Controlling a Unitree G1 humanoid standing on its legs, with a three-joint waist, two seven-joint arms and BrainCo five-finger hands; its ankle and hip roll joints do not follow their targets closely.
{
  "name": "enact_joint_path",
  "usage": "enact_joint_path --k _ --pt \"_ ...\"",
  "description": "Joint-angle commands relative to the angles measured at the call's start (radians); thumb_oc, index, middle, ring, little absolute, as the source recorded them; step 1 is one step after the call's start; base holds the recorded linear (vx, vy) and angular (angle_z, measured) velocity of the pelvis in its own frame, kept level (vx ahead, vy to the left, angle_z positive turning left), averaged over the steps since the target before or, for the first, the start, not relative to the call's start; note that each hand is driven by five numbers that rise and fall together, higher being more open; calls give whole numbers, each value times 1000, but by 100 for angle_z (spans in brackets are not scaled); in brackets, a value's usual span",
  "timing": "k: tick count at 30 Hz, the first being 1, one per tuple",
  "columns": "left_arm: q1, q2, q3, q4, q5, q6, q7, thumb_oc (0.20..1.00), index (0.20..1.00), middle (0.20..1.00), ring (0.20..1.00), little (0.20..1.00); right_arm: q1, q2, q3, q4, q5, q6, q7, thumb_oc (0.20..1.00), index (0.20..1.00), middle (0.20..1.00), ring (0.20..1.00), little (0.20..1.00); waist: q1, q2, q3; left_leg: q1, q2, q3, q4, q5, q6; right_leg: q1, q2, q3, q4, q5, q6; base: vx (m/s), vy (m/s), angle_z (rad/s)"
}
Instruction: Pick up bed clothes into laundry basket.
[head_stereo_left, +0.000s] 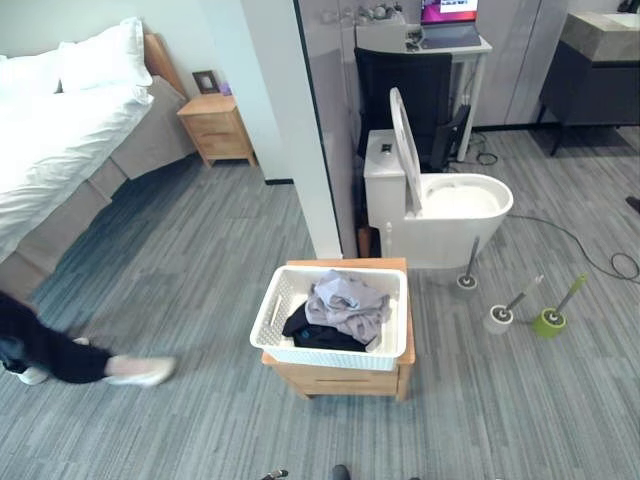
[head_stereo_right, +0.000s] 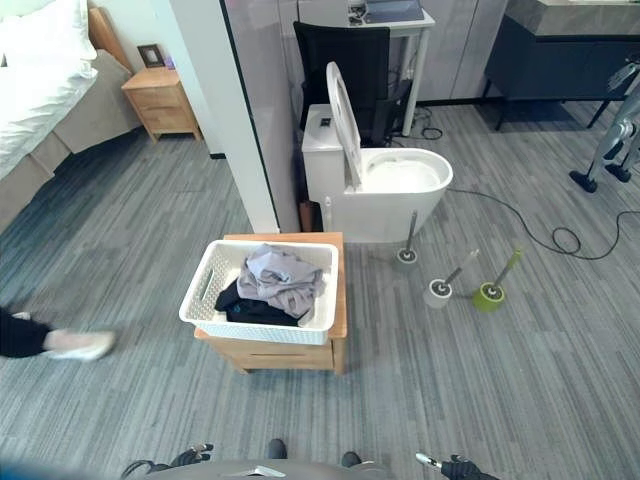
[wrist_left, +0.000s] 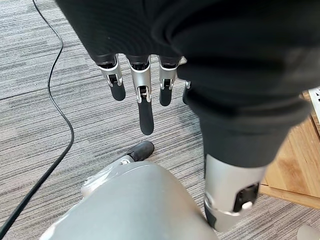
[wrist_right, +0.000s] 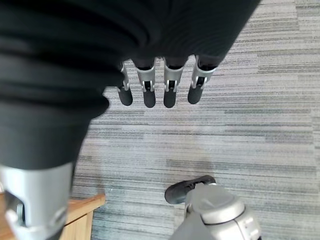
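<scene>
The white laundry basket (head_stereo_left: 285, 305) stands on a low wooden cabinet (head_stereo_left: 340, 381), which lifts it so the robot does not have to bend far to drop things in. Inside it lie already a crumpled grey garment (head_stereo_left: 346, 303) and a dark one (head_stereo_left: 315, 335) under it, so I judge the task is partly or fully done. The bed (head_stereo_left: 45, 150) with its white cover and pillow (head_stereo_left: 100, 55) is well apart, at the far left, and I see no loose clothes on it. A person's leg and shoe (head_stereo_left: 140, 374) pass over the floor on the left.

The left robot hand (wrist_left: 142, 82) hangs over the carpet with fingers straight, holding nothing. The right robot hand (wrist_right: 160, 82) hangs the same way, relaxed and empty.
</scene>
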Motion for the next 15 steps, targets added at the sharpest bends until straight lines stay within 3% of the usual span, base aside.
enact_joint_path --k 1,15 --pt "-53 15 -8 33 6 5 2 1000 1000 1000 1000 1000 -20 22 6 6 -15 -21 7 1000 1000 1000 1000 1000 28 -36 -2 94 -8 29 12 -118 12 -63 -62 23 12 9 62 0 0 0" --pt "-54 15 -12 33 10 7 3 1000 1000 1000 1000 1000 -20 26 14 12 -22 -19 9 1000 1000 1000 1000 1000 29 -36 -2 95 -6 33 12 -120 10 -64 -63 22 12 10 63 0 0 0"
